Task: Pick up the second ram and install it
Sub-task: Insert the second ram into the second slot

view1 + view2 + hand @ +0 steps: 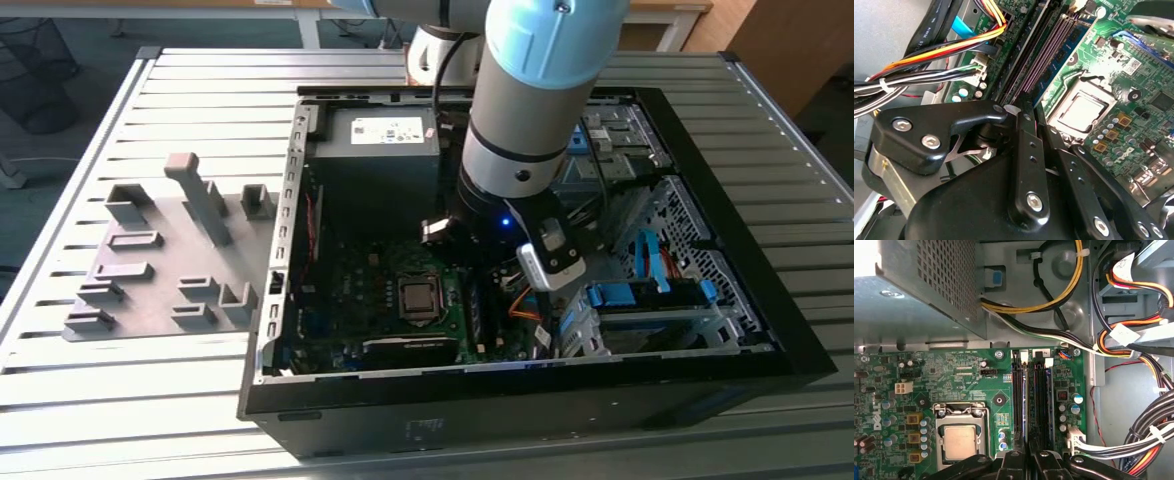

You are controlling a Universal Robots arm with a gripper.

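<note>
My gripper (497, 265) is down inside the open computer case (747, 300), over the memory slots to one side of the processor socket (960, 441). In the first wrist view its two black fingers (1013, 465) stand close together, in line with one slot. The second ram (1027, 400) shows edge-on as a thin dark strip running from between them along that slot. Another stick stands in a slot on the side away from the processor. In the second wrist view the gripper (1040, 132) hides the spot where it grips the stick.
Bundles of orange, yellow, black and white cables (1134, 340) hang close beside the slots. The power supply box (380, 135) sits at the back of the case. Blue drive-bay clips (641, 292) are at the exterior view's right. A grey fixture plate with blocks (160, 260) lies on the table at its left.
</note>
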